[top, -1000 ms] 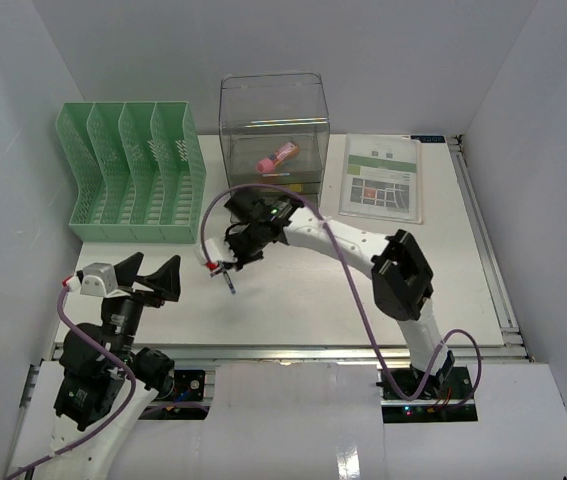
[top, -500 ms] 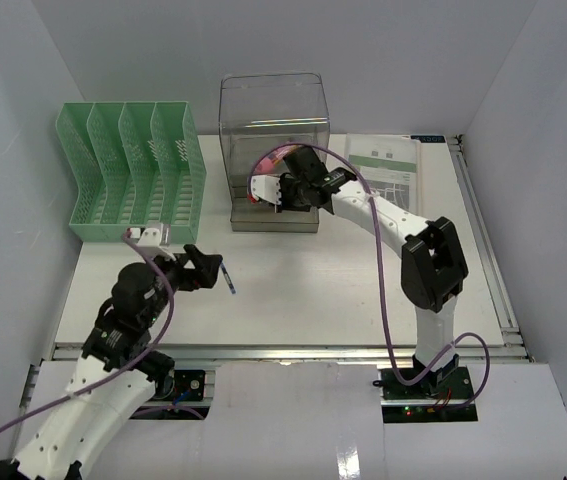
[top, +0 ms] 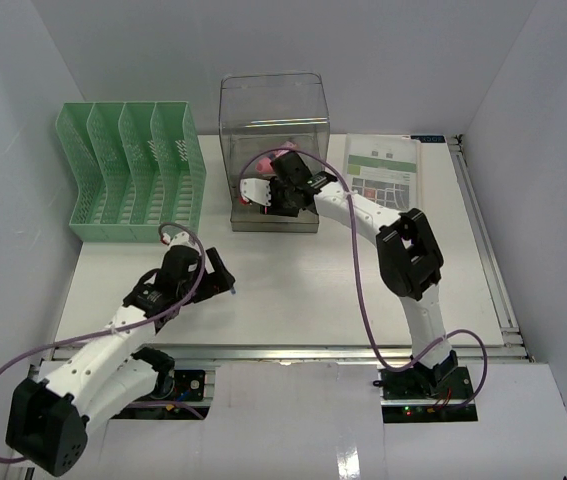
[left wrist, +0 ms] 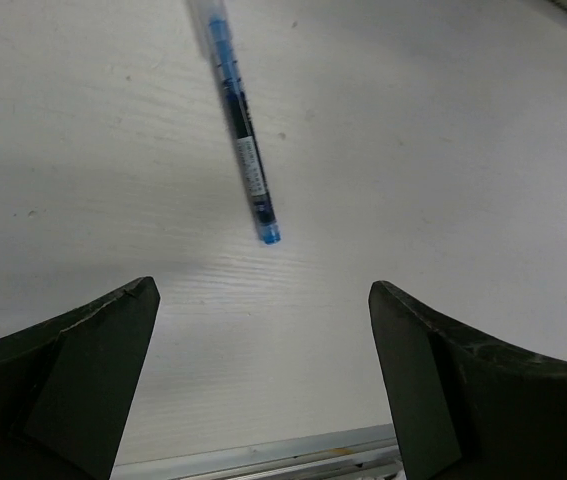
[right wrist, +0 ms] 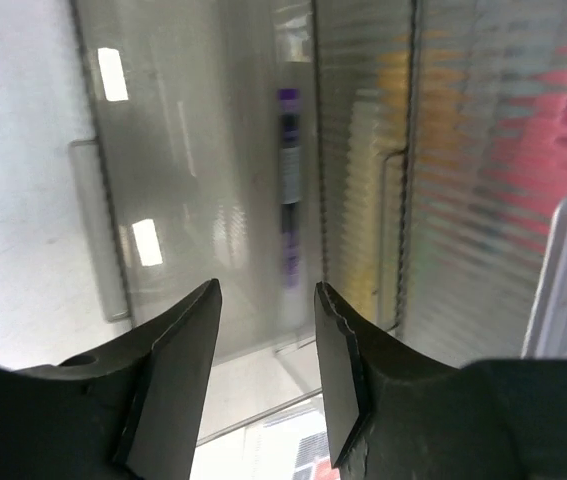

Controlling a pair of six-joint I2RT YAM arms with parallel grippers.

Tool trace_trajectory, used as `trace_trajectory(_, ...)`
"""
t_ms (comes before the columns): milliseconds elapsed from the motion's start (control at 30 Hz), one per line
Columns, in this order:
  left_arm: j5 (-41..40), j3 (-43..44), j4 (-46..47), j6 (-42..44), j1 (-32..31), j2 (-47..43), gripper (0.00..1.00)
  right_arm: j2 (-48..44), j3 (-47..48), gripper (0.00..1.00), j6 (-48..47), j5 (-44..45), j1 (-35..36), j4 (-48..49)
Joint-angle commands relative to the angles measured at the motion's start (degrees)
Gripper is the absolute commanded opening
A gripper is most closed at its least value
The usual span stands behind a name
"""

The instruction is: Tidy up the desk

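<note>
The desk (top: 313,290) is a white tabletop with a silver rail along its near edge. A blue pen (left wrist: 243,140) lies on it, and it also shows in the top view (top: 233,287). My left gripper (left wrist: 261,298) is open and empty, low over the desk just short of the pen's tip; in the top view the left gripper (top: 220,277) is left of the pen. My right gripper (top: 275,195) is open and empty over the clear bin (top: 273,115). In the right wrist view, my right gripper (right wrist: 266,290) faces a blurred purple pen (right wrist: 289,180) inside the bin.
A green slotted file rack (top: 133,170) stands at the back left. A printed leaflet (top: 383,175) lies at the back right. Pink and yellow items (right wrist: 553,130) show through the bin's ribbed wall. White walls enclose the desk on three sides.
</note>
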Motion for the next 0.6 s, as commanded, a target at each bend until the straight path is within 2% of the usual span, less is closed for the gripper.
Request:
trace_trajectory(0, -2.75, 3.15, -0.82, -3.43, -0.13, 7.07, 0.96, -10.30, -5.28, 0.49, 5.25, -7.80, -0.59, 1.68)
trace_trajectory(167, -4.01, 7.30, -1.00, -2.36, -0.45, 14.80, 0.86, -25.46, -19.18, 0.51, 14.55, -23.46, -4.75, 1.27)
trace_trajectory(300, -5.85, 10.95, -1.22, -1.28, -1.13, 23.30, 0.81, -37.90, -32.26, 0.52, 15.17, -30.92, -7.77, 2.02)
trace_trajectory(367, -7.54, 13.19, -2.24, -1.53, -1.35, 28.23, 0.76, -43.94, -37.58, 0.52, 15.75, -34.96, -11.64, 2.93)
trace_trajectory(567, -12.24, 19.22, -4.97, -3.07, -2.63, 39.64, 0.73, -59.75, -49.98, 0.55, 19.43, -45.75, -27.11, 9.54)
